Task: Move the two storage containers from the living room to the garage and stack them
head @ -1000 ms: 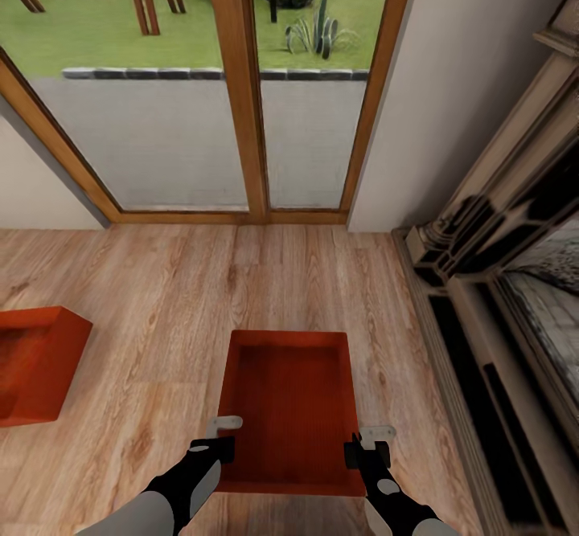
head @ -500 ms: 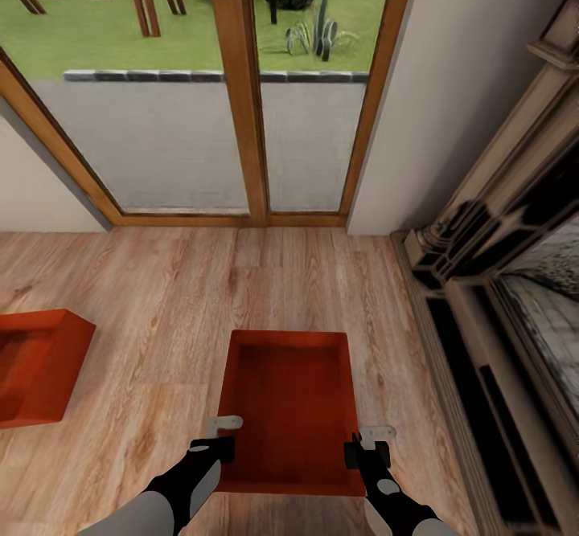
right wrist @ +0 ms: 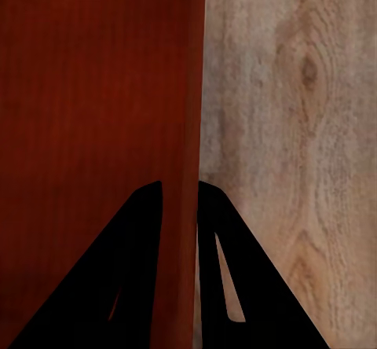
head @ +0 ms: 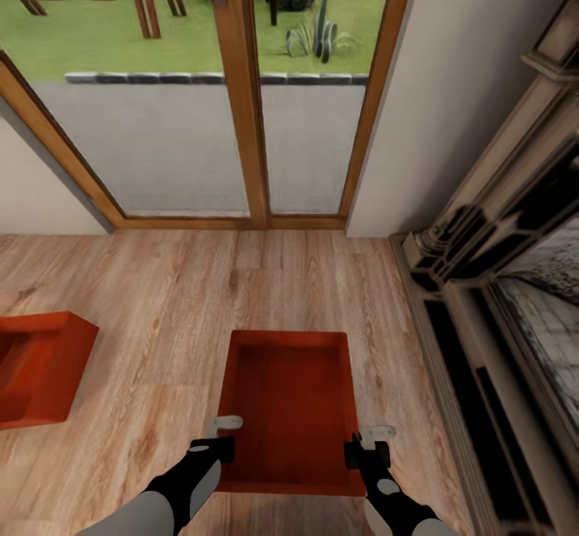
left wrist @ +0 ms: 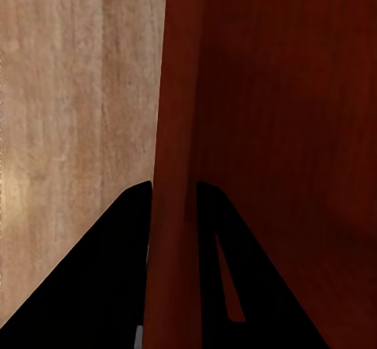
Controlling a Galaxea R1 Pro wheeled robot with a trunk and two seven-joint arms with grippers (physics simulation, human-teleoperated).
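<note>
One red-orange storage container [head: 289, 407] lies open side up just in front of me over the living room's wood plank flooring [head: 177, 311]. My left gripper [head: 221, 435] is shut on its left side wall [left wrist: 177, 129], one finger inside and one outside. My right gripper [head: 366, 443] is shut the same way on the right side wall [right wrist: 192, 90]. The second storage container [head: 36, 367] rests on the planks at the far left, cut off by the picture's edge. The garage is out of view.
Wood-framed glass doors [head: 241, 118] stand straight ahead, with a patio and lawn behind them. A beige wall [head: 450, 102] and the ornate dark fireplace [head: 498, 295] run along the right side. Open planks lie between the two containers.
The whole view has shifted a little: the doors, planks and second container sit slightly lower and further right in the picture. The held container and both grippers keep their place.
</note>
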